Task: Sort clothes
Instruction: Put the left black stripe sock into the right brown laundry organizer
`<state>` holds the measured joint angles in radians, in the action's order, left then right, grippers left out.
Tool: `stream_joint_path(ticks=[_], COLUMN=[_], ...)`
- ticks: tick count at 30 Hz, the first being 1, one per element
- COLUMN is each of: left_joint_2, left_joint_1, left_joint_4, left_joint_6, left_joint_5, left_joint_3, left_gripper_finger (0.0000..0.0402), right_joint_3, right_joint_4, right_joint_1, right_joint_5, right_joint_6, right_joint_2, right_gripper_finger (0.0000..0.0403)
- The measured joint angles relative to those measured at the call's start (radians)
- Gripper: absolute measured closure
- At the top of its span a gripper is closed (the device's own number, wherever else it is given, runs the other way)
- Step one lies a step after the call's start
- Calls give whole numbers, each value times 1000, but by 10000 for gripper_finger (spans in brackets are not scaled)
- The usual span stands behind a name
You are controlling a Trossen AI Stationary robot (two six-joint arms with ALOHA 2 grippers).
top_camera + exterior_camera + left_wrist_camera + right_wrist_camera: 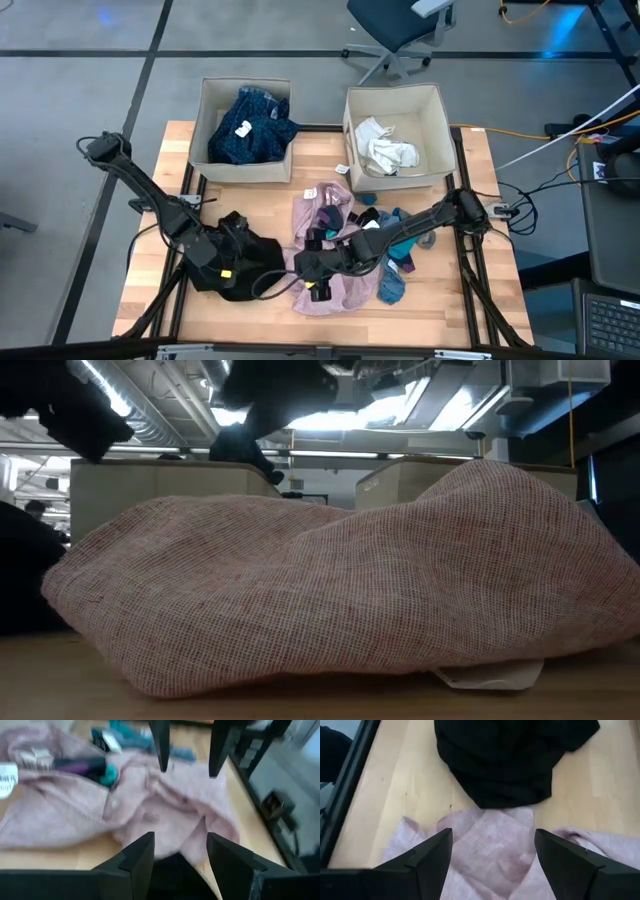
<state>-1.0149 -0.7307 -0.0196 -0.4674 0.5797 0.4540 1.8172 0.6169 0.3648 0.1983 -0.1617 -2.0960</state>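
A pink garment (335, 285) lies crumpled at the table's near middle, with dark and teal small pieces (330, 215) on its far part. Teal socks (400, 262) lie to its right. A black garment (245, 268) lies heaped on the table to its left. My left gripper (180, 837) stands open above the black garment's (170, 872) right part and points toward the pink garment (165, 805). My right gripper (493, 834) hangs open over the pink garment's (495, 850) near-left part and faces the black garment (505, 760). Nothing sits between either pair of fingers.
Two beige bins stand at the table's far edge. The left bin (205, 130) holds blue clothes and the right bin (438, 125) holds white ones. A small white tag (485, 677) lies by the pink garment's near edge. The two grippers (238, 230) (305, 265) are close together.
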Motion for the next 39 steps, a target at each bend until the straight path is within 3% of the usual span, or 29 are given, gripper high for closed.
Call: stream_joint_path(ticks=[6,9,15,20,25,34,39], left_joint_2=[-55,-84,-156,-171,-188,-333,-369], left_joint_1=[-59,-109,-215,-253,-246,-158,-71], left_joint_4=[431,542,600,621,594,206,185], left_joint_6=[-246,-410,-643,-751,-742,-469,-354], left_joint_5=[-102,-186,-283,-327,-310,-280,-349], left_joint_3=[177,202,204,204,203,162,200], left_gripper_finger=[229,229,229,229,229,229,229], right_joint_3=[0,0,0,0,0,0,1], right_joint_4=[-81,-103,-158,-220,-226,-162,-98], right_joint_1=[-16,-30,-52,-59,-65,-64,-64], right_joint_5=[-7,-7,-7,-7,-10,-3,1], right_joint_6=[91,115,122,174,175,218,209], right_joint_2=[-48,-77,-120,-132,-132,-128,-69], right_gripper_finger=[121,121,121,121,121,121,121])
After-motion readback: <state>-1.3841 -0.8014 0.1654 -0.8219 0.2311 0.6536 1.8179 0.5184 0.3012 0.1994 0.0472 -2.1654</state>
